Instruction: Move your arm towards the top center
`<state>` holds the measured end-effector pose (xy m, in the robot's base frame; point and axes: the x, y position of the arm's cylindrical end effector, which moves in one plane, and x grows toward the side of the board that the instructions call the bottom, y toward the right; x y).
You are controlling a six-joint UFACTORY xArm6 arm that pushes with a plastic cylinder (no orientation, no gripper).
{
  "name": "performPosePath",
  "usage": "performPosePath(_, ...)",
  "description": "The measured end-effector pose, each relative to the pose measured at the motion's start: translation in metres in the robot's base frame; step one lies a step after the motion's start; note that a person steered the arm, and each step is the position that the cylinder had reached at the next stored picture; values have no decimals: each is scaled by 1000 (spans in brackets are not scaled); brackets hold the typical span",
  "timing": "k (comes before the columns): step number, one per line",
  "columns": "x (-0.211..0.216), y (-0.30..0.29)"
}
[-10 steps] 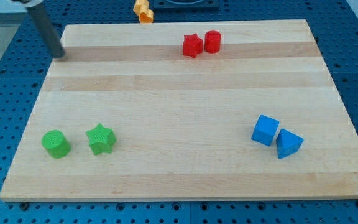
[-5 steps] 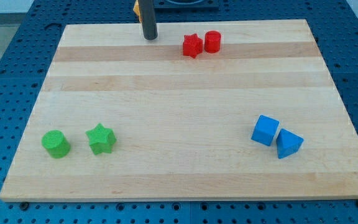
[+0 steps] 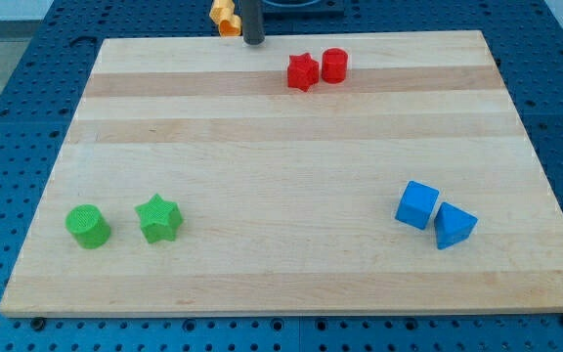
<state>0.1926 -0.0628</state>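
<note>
My tip (image 3: 253, 41) touches down at the top edge of the wooden board (image 3: 281, 284), a little left of the top centre. An orange block (image 3: 225, 17) lies just to its left, off the board's top edge. A red star (image 3: 302, 71) and a red cylinder (image 3: 334, 66) sit side by side to the right of my tip, a short way below it.
A green cylinder (image 3: 88, 227) and a green star (image 3: 157, 218) sit at the bottom left. A blue cube (image 3: 417, 205) and a blue wedge-like block (image 3: 454, 226) touch each other at the bottom right. Blue perforated table surrounds the board.
My tip has swept from the board's top left corner rightward along the top edge, then slightly up and right to beside the orange block. No block has moved.
</note>
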Motion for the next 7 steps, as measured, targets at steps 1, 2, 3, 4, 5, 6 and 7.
performPosePath(1, -1, 2)
performPosePath(2, 1, 4)
performPosePath(3, 3, -59)
performPosePath(4, 25, -163)
performPosePath(5, 29, -194)
performPosePath(6, 29, -143)
performPosePath(7, 28, -46)
